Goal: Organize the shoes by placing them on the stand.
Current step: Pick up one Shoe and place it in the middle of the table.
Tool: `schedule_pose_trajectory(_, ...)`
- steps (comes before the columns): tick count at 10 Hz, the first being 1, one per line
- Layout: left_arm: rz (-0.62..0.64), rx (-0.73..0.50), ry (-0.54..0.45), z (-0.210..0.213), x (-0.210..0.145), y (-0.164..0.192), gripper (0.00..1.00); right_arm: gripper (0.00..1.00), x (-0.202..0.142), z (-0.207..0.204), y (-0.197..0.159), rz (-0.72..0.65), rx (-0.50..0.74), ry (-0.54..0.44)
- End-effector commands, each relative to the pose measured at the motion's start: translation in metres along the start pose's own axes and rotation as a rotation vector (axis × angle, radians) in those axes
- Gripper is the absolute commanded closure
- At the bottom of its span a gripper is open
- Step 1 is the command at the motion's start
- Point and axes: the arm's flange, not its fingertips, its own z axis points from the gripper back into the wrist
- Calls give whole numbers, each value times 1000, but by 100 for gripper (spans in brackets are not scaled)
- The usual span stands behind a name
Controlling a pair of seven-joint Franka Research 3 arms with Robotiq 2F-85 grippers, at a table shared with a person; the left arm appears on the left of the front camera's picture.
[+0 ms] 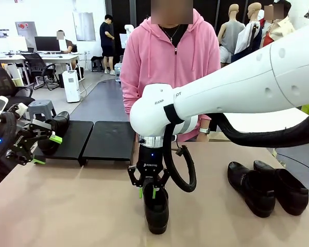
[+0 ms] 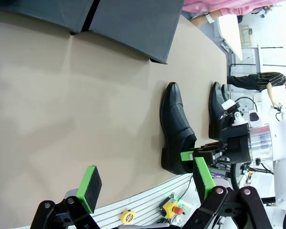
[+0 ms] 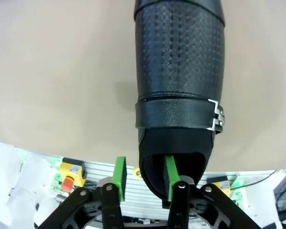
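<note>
"Black shoe (image 1: 156,208) sits at the near table (image 1: 82,206) edge; the right gripper (image 1: 148,193) straddles its heel rim, jaws apart."

"Looks like release. Next: open, withdraw, leave the shoe on the table. Left gripper (image 1: 47,150) hangs open."

The tan table (image 1: 67,206) carried the black stand (image 1: 110,141), two panels side by side, along the left part of its far edge. One black shoe (image 1: 157,211) stood close to the near edge, about midway along. A pair of shoes (image 1: 250,188) lay close side by side toward the right edge.
</note>
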Motion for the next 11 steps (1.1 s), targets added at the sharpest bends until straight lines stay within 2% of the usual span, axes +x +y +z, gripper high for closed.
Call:
schedule_pose_trajectory(1, 3, -13, -1, 2, 0, 1, 0, 0, -10, 30, -28, 79, 37, -11)
schedule_pose_trajectory(2, 3, -13, -1, 2, 0, 1, 0, 0, -27, 62, -72, 87, 89, -70)
schedule_pose_trajectory(3, 3, -13, -1, 2, 0, 1, 0, 0, -45, 88, -117, 26, 103, -126)
schedule_pose_trajectory(6, 3, -13, -1, 2, 0, 1, 0, 0, -100, 136, -241, 391, 352, -162)
schedule_pose_trajectory(8, 3, -13, -1, 2, 0, 1, 0, 0, -100, 148, -324, 388, 540, -170)
schedule_pose_trajectory(9, 3, -13, -1, 2, 0, 1, 0, 0, -99, 146, -366, 412, 634, -203)
schedule_pose_trajectory(10, 3, -13, -1, 2, 0, 1, 0, 0, -101, 138, -402, 380, 751, -233)
schedule_pose_trajectory(11, 3, -13, -1, 2, 0, 1, 0, 0, -102, 126, -433, 289, 859, -259)
